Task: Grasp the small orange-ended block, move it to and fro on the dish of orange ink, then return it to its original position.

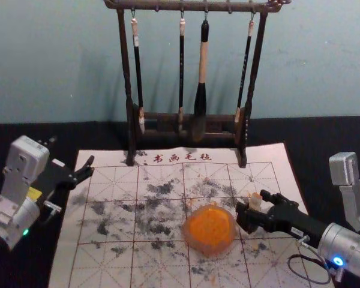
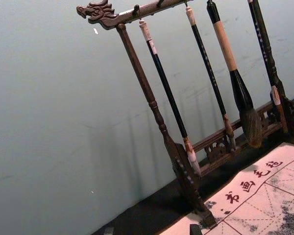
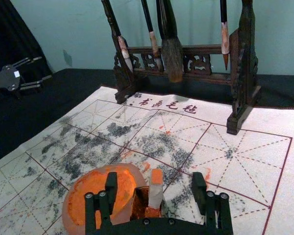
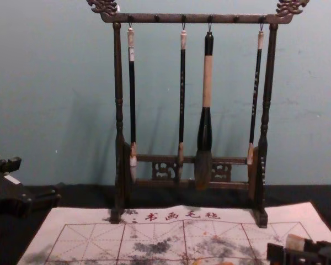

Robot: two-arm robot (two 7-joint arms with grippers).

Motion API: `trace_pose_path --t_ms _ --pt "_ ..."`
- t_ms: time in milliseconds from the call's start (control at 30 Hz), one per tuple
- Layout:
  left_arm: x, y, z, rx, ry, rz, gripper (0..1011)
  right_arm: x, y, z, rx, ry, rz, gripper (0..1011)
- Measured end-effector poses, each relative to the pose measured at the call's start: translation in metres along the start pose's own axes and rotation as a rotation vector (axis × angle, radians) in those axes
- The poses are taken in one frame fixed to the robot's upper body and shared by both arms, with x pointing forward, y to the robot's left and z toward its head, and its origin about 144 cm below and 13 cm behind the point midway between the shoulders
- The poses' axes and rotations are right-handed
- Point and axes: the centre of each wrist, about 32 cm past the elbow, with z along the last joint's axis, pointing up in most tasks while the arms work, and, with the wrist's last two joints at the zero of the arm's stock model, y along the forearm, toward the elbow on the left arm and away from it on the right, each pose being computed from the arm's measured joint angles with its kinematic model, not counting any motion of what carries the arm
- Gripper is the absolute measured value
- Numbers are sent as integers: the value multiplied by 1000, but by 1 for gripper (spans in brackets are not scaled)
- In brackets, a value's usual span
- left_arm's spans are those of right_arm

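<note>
Ink dish [image 1: 209, 230] on the mat [image 1: 111, 267]. Just beside it, right gripper [image 1: 253, 207] — jaws wide, orange-ended block [image 1: 255, 201] between them, gap either side. Left gripper [image 1: 71, 153] at mat's left, jaws wide — brush rack [image 1: 131, 108] behind.

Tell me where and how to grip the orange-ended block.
I'd pinch the block by its pale flat sides, below the orange top, from the robot's right: it stands roughly upright, the ink dish lies to its left, and the right pincer's open fingers flank it.
</note>
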Motion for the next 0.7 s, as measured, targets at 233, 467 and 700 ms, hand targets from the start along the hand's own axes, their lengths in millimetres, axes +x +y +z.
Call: trace_pose_path --t_ms 233,467,700 --pt "0 0 0 0 0 0 1001 0 0 0 0 0 0 786" --pt "0 0 0 0 0 0 1001 0 0 0 0 0 0 523" --pt "0 0 0 0 0 0 1001 0 0 0 0 0 0 321"
